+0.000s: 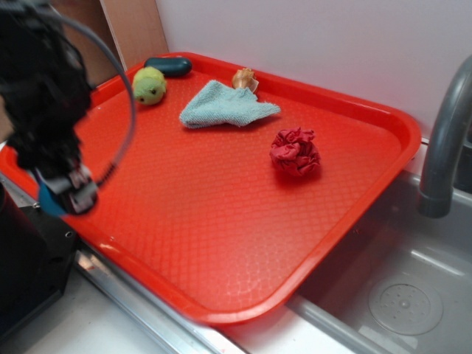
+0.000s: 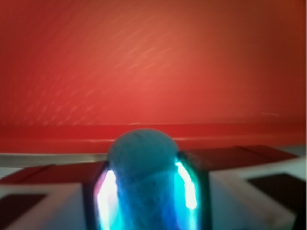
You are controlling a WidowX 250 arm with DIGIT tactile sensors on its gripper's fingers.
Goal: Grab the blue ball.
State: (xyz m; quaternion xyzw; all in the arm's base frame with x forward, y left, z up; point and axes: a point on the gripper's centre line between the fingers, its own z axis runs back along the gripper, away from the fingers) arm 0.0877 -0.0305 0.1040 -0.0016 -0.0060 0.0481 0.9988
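The black gripper was clenched on the small round turquoise-blue crocheted yarn ball above the red plastic tray's left edge, so the grab appeared complete.

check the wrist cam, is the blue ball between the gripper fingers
Yes: the blue ball fills the gap between the two fingers of the gripper, pressed against both.
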